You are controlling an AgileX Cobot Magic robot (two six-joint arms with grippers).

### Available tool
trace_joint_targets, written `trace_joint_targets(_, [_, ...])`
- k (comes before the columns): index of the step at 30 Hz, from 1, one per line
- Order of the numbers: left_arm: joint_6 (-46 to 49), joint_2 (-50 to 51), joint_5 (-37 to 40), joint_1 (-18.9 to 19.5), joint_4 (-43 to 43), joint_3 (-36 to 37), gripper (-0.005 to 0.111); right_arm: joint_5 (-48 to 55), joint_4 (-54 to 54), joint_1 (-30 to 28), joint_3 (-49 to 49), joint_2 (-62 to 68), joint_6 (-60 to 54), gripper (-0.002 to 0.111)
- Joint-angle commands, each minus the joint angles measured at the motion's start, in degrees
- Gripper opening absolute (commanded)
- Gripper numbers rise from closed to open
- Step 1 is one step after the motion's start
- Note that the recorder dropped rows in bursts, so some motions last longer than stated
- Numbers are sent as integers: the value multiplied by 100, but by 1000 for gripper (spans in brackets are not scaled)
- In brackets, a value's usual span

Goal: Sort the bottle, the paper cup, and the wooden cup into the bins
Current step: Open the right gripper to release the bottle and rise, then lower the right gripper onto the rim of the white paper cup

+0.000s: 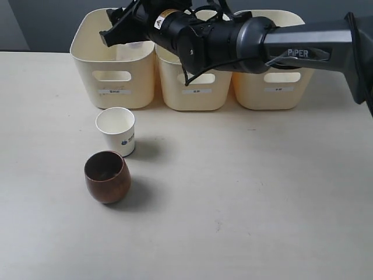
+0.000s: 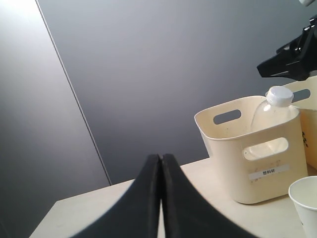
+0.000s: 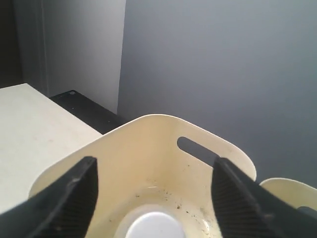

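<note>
Right gripper (image 1: 111,29) hangs over the left bin (image 1: 87,70), jaws spread wide and holding nothing. It reaches across the middle, apparently because that bin is the bottle's. Left gripper (image 2: 161,158) sits pinched shut, idle. Worktop (image 1: 262,204) carries the three bins (image 1: 195,93) along its far edge. Bottle (image 2: 277,99) sits inside the left bin, cap just under the open jaws. Wooden cup (image 1: 108,177) and paper cup (image 1: 116,131) wait near the left edge, side by side, unsorted.

Black fingers (image 2: 141,208) tight together — beyond, the white-capped bottle (image 2: 273,110) inside a cream bin (image 2: 223,158)
</note>
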Motion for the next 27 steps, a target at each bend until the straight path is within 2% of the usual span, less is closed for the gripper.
trace_joint_targets(1, [-13, -13, -26, -8, 2, 10, 0, 291, 26, 6, -37, -154, -39, 51])
trace_joint_targets(7, [-13, -13, -26, -8, 2, 10, 0, 876, -705, 237, -25, -529, -92, 49])
trace_joint_targets(13, [-13, -13, -26, -8, 2, 10, 0, 1777, -1910, 856, -25, -938, -92, 29])
trace_joint_targets(19, [-13, -13, -26, -8, 2, 10, 0, 2600, -2140, 1354, 35, -1194, -100, 28])
trace_joint_targets(27, [-13, -13, -26, -8, 2, 10, 0, 3911, -2109, 1408, 35, -1393, -115, 28])
